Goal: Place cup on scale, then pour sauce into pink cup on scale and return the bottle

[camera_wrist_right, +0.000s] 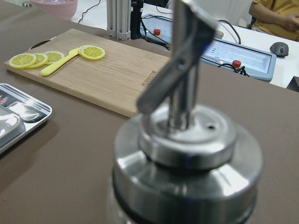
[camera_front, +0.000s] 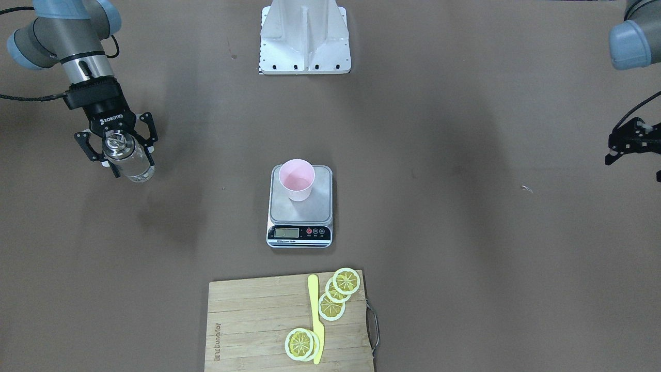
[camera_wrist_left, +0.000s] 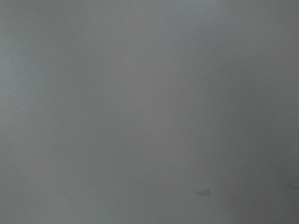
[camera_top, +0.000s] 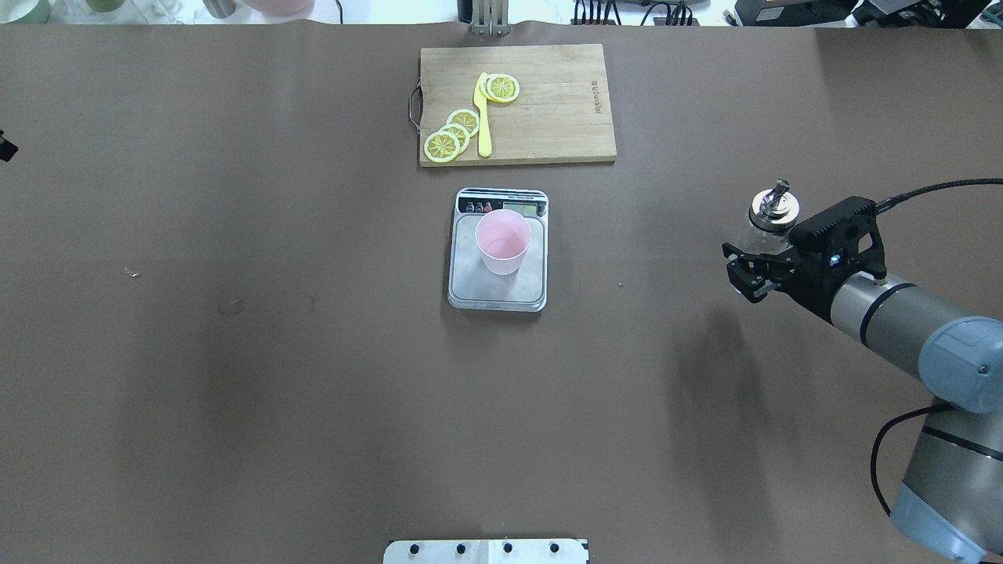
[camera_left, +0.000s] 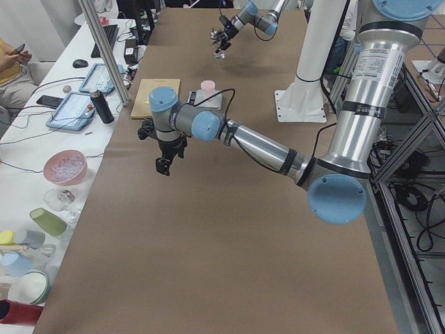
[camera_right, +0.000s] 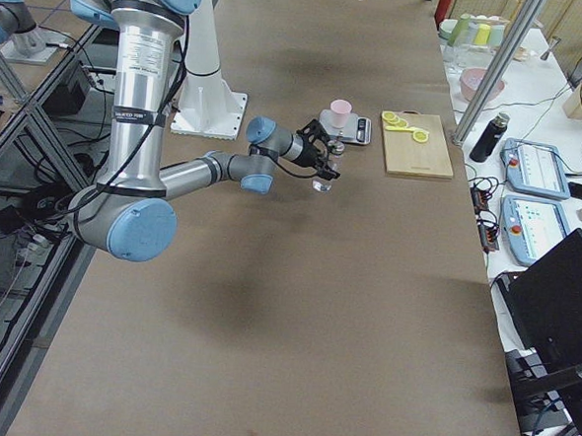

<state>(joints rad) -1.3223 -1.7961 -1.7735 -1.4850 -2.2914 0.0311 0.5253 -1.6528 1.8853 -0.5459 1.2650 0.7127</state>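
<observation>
The pale pink cup (camera_front: 296, 179) stands upright on the steel platform of the scale (camera_front: 321, 207), also in the overhead view as the cup (camera_top: 503, 241) on the scale (camera_top: 470, 283). My right gripper (camera_front: 123, 151) is shut on the clear glass bottle (camera_front: 130, 161) with its metal spout, far off to the scale's side; the overhead view shows the gripper (camera_top: 754, 262) and bottle (camera_top: 772, 213). The spout (camera_wrist_right: 187, 84) fills the right wrist view. My left gripper (camera_front: 610, 150) hangs open and empty at the other side, cut off by the frame edge.
A wooden cutting board (camera_front: 258, 320) with lemon slices (camera_front: 338, 294) and a yellow knife (camera_front: 316, 320) lies beyond the scale. The white robot base (camera_front: 304, 36) is on the near side. Brown table covers all else. The left wrist view shows only table.
</observation>
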